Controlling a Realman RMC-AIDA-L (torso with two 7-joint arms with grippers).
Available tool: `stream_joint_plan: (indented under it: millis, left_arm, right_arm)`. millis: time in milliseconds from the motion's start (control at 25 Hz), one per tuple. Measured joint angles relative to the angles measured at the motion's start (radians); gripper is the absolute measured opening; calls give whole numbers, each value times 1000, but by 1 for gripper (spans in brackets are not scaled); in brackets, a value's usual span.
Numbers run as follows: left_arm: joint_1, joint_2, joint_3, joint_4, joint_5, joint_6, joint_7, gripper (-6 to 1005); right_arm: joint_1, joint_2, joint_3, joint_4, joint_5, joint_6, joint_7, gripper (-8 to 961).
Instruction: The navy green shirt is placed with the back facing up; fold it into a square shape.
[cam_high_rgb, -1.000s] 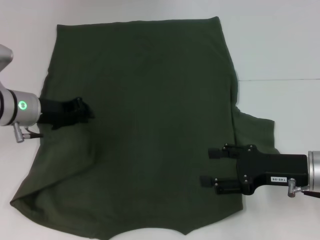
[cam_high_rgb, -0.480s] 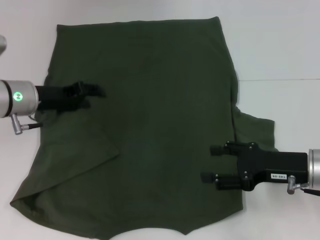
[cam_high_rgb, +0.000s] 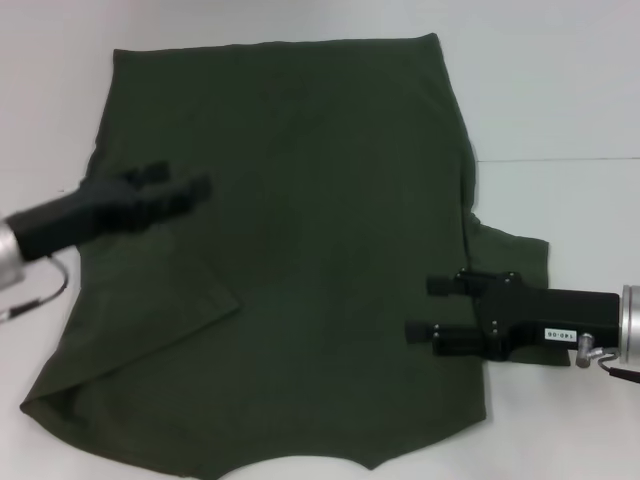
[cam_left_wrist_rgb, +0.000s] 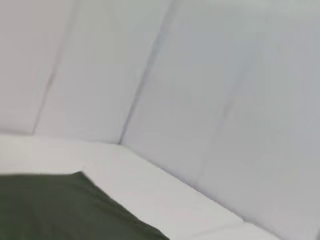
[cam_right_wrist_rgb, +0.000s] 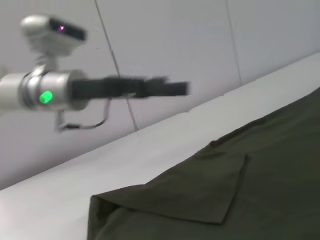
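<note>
A: From the head view, where is the shirt?
B: The navy green shirt (cam_high_rgb: 300, 250) lies spread on the white surface (cam_high_rgb: 560, 90). Its left sleeve is folded inward, leaving a diagonal flap; the right sleeve sticks out flat.
A: And the claws?
B: The left claw (cam_high_rgb: 185, 190) hangs above the shirt's left part, blurred, but its fingers are apart. The right claw (cam_high_rgb: 425, 307) sits over the right hem, fingers apart, holding nothing.
A: The left wrist view?
B: Only a shirt corner (cam_left_wrist_rgb: 60, 210) on the surface, pale walls behind.
A: The right wrist view?
B: The folded flap (cam_right_wrist_rgb: 200, 195), with the left claw (cam_right_wrist_rgb: 172, 89) raised clear above the surface.
</note>
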Motion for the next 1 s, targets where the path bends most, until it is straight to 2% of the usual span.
stream_joint_plan:
  millis: [160, 400, 560, 720, 880, 1000]
  left_arm:
    - [78, -5, -9, 11, 5, 107, 190, 946]
    - [165, -33, -8, 36, 67, 163, 342, 948]
    - [180, -42, -5, 27, 71, 155, 376, 947]
    - [174, -47, -2, 24, 68, 165, 376, 946]
    - [170, -49, -2, 23, 64, 168, 377, 946]
    - [166, -50, -1, 22, 64, 168, 379, 945]
  right_arm:
    - [0, 0, 17, -3, 0, 7, 30, 885]
    - [18, -1, 49, -2, 0, 10, 117, 884]
    - [41, -11, 52, -12, -2, 20, 269, 882]
    - [72, -59, 50, -42, -6, 2, 543, 883]
    - [84, -145, 49, -64, -18, 10, 864, 884]
    - [86, -194, 63, -69, -69, 26, 1024, 883]
